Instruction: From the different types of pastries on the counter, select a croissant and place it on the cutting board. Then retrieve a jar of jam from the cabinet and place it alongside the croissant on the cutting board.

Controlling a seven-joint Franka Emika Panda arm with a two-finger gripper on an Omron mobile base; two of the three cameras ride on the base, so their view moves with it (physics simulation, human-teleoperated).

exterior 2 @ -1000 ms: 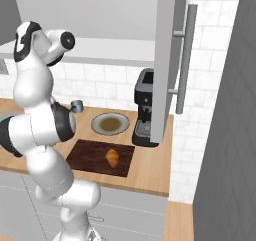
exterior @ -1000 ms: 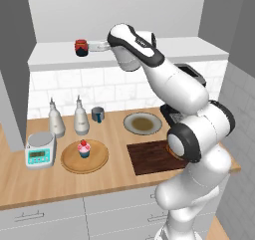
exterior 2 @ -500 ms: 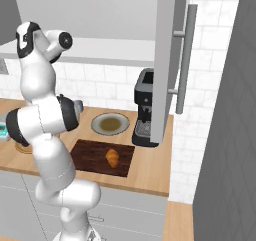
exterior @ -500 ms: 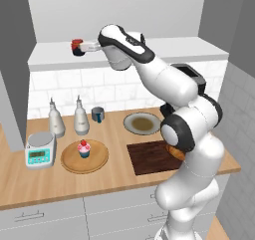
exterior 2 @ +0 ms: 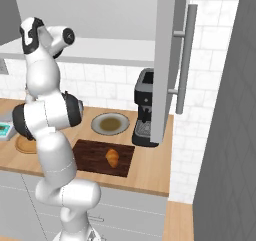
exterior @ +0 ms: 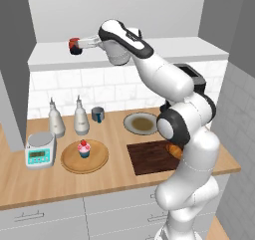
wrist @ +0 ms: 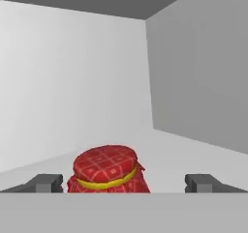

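The jar of jam (wrist: 107,169), with its red checked lid, stands on the white shelf of the cabinet (exterior: 164,49). My gripper (wrist: 125,183) is open around it, dark fingertips (wrist: 46,182) wide on either side, the jar nearer the left one. From the left base view the gripper (exterior: 82,44) reaches left along the shelf to the jar of jam (exterior: 74,45). The croissant (exterior 2: 113,157) lies on the dark cutting board (exterior 2: 92,151). The pink-frosted cupcake (exterior: 83,148) sits on the counter (exterior: 60,184).
The cupcake rests on a round light-wood board (exterior: 99,159). A grey plate (exterior: 141,123), blue-grey mug (exterior: 97,114), two bottles (exterior: 81,117) and a scale (exterior: 40,149) stand on the counter. A coffee machine (exterior 2: 145,107) and the open cabinet door (exterior 2: 167,60) are at the right.
My arm has swung left and the hand has slid along the shelf with the jar. The jar has shifted left; the croissant and cupcake have not moved.
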